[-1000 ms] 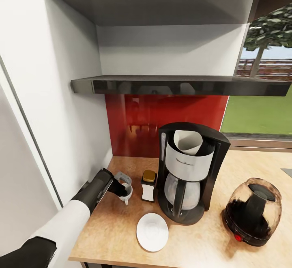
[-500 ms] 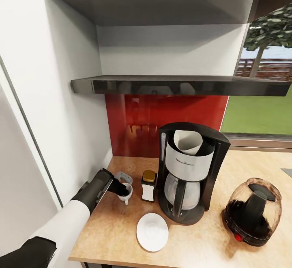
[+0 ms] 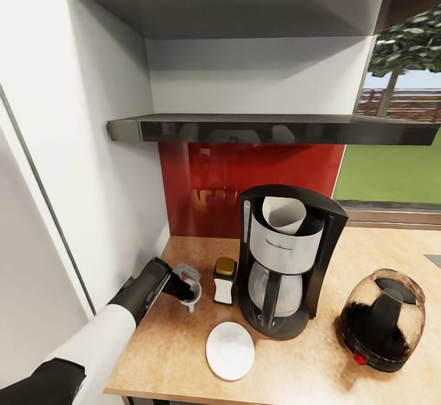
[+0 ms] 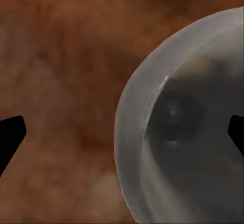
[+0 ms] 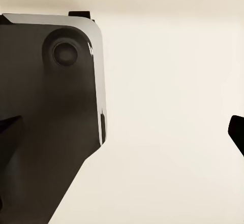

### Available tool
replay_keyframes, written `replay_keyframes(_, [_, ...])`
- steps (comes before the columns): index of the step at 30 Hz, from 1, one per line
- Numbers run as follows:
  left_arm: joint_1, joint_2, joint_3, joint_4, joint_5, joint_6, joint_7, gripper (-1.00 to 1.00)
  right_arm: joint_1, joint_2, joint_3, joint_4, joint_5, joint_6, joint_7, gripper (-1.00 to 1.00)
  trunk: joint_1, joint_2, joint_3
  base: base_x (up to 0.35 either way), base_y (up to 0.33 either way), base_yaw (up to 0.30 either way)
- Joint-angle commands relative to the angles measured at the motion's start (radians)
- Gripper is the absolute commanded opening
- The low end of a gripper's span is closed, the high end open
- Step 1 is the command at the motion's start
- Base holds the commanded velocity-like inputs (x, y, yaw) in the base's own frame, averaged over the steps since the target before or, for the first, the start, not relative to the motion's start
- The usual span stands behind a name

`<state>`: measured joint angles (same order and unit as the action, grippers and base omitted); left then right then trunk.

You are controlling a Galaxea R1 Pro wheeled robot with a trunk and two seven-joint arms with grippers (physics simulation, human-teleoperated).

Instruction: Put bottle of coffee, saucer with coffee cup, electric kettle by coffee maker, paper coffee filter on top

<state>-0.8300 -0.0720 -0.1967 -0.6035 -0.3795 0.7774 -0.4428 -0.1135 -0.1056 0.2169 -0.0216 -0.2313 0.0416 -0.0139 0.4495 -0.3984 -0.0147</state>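
Head view: the coffee maker (image 3: 286, 264) stands at centre on the table (image 3: 177, 356), with the paper coffee filter (image 3: 283, 214) seated in its top. The bottle of coffee (image 3: 224, 280) stands just beside it on the left, no longer on the kitchen shelf (image 3: 269, 128). The electric kettle (image 3: 383, 319) sits at lower right. The saucer (image 3: 229, 350) lies bare in front, presumably awaiting the cup. The left tool (image 3: 187, 282) sits at the coffee cup (image 3: 191, 295), left of centre.

Left wrist view: cup rim (image 4: 152, 132) at frame right, fingertips (image 4: 10, 135) spread wide at both edges (apart, not clamped on the cup).

Right wrist view: right tool fingertips (image 5: 236, 130) apart, over a pale surface and a dark block (image 5: 51, 107), gripping nothing.
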Motion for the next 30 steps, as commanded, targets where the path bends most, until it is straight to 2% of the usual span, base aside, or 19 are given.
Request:
replay_keyframes(1, [0.000, 0.000, 0.000, 0.000, -0.010, 0.002, -0.008, 1.00, 0.000, 0.000, 0.009, -0.002, -0.010, 0.004, -0.001, 1.00, 0.001, -0.002, -0.002, 0.000, 0.000, 0.000])
replay_keyframes(6, [0.000, 0.000, -0.001, 0.003, -0.010, 0.002, -0.008, 1.00, 0.000, 0.000, 0.009, -0.002, -0.010, 0.004, -0.001, 1.00, 0.001, -0.002, -0.002, 0.000, 0.000, 0.000])
replay_keyframes(7, [0.000, 0.000, -0.001, 0.003, -0.010, 0.002, -0.008, -1.00, 0.000, 0.000, 0.009, -0.002, -0.010, 0.004, -0.001, 1.00, 0.001, -0.002, -0.002, 0.000, 0.000, 0.000])
replay_keyframes(30, [0.000, 0.001, 0.000, 0.001, -0.009, 0.002, -0.008, -1.00, 0.000, 0.000, 0.009, -0.001, -0.010, 0.004, -0.001, 1.00, 0.001, -0.002, -0.002, 0.000, 0.000, 0.000])
